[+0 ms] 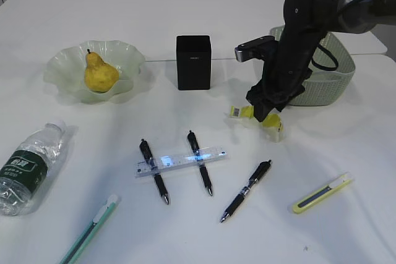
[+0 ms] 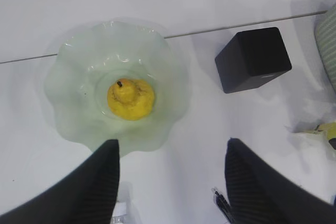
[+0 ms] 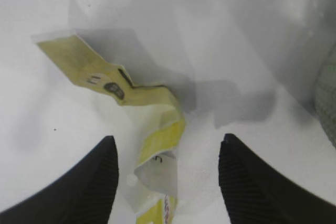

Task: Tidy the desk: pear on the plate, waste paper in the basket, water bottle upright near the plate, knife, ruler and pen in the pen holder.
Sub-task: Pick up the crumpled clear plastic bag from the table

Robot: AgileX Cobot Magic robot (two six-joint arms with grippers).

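No text can be made out w/ certainty. Water bottle has a green label w/ white marks, too small to make out; pen holder shows a faint small mark on its front, unreadable. Waste paper carries a barcode at its left end in ext. view & dark printed marks in right wrist view, blurred; ruler graduations not legible.

I'm looking at what seems a robot lab set up as a mock desk: a plain white worktop made of panels butted together, a black robot arm over it, and office props such as pens and a ruler.
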